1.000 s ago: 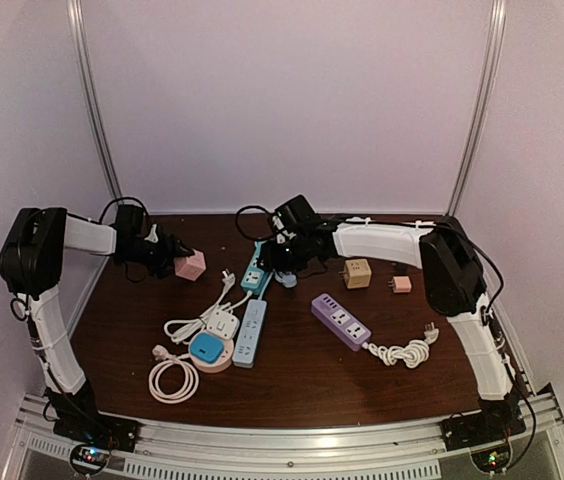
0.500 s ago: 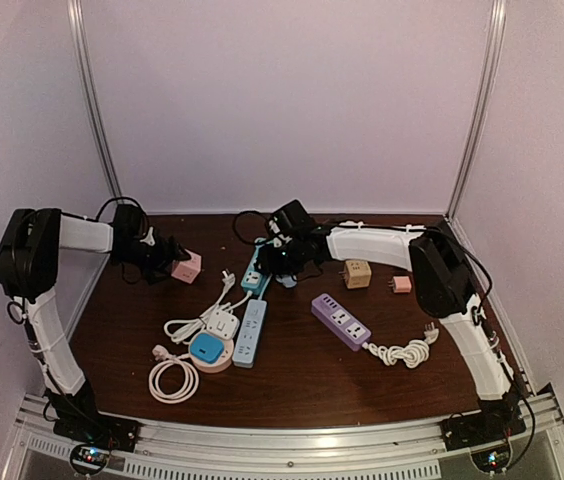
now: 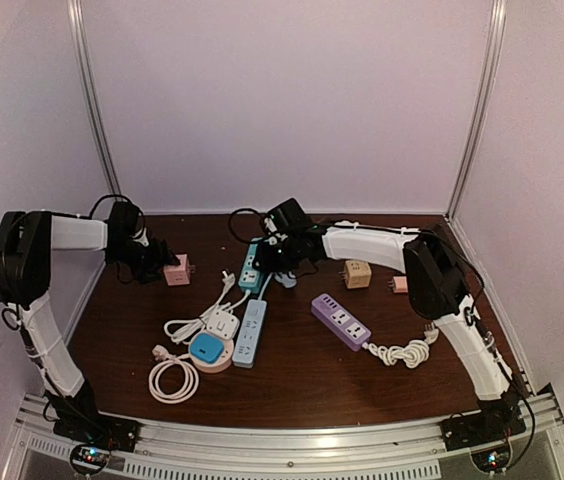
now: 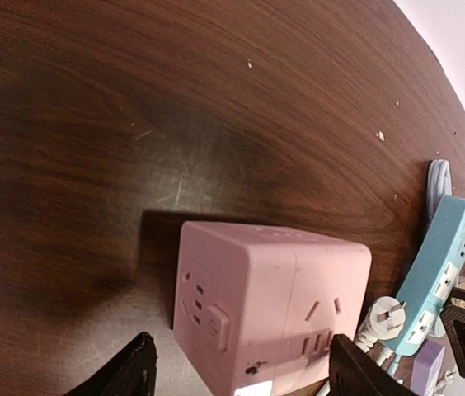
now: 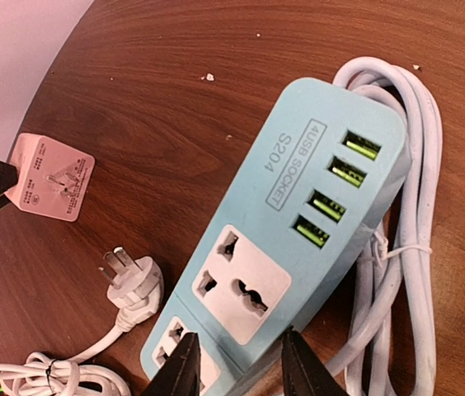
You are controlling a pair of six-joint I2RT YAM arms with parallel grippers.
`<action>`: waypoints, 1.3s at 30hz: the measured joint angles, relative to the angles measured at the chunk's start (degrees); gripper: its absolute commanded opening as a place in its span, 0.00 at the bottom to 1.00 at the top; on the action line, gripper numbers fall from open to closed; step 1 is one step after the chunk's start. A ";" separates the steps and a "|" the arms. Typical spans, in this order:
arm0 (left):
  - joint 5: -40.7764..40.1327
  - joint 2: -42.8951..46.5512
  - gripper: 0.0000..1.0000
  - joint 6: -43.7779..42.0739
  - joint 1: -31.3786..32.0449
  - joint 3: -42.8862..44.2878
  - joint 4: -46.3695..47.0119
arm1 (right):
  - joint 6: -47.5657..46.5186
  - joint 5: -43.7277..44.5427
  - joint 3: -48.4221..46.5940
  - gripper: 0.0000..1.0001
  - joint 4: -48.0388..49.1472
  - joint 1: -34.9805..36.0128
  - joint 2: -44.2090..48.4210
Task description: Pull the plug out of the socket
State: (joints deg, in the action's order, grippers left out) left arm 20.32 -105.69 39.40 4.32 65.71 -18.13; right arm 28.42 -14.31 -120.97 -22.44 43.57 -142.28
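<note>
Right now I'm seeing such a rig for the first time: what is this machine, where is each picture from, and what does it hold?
Two robot arms stand at a dark wooden table. One picture looks down from above; the other two come from wrist cameras. A purple power strip and coiled white cables lie there. The left tool stands open around a pink plastic cube socket resting on the table. The right tool sits over a light-blue plastic power strip; whether it grips it, I cannot tell.
</note>
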 measured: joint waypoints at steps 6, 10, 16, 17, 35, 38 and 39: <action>-1.36 2.86 0.73 -0.46 0.00 -0.59 -2.69 | -0.17 -2.95 -4.74 0.35 0.55 0.02 -4.59; -1.53 6.36 0.73 -1.25 0.00 -0.63 -4.26 | -0.22 -3.96 -6.80 0.45 0.63 0.07 -5.95; -0.90 13.42 0.75 -2.34 0.02 -1.81 -5.05 | -1.51 -4.83 -7.87 0.59 0.00 0.55 -6.60; -0.72 14.53 0.75 -2.47 0.15 -2.29 -5.22 | -1.60 -4.85 -8.41 0.61 -0.15 0.63 -6.86; 0.24 24.13 0.77 -2.40 8.76 -10.54 -6.71 | -1.66 2.56 3.37 0.92 -0.90 0.66 0.55; 0.26 24.63 0.77 -2.10 9.29 -11.32 -6.54 | -0.96 3.89 7.04 0.93 -0.63 -0.52 2.62; 0.28 24.72 0.77 -1.97 9.44 -11.67 -6.43 | -0.81 4.07 7.89 0.93 -0.35 -0.98 3.15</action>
State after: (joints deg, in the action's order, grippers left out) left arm 20.60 -80.97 37.43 13.76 54.04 -24.56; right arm 27.62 -10.24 -113.08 -22.79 42.59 -139.13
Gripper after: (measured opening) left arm 0.771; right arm 0.924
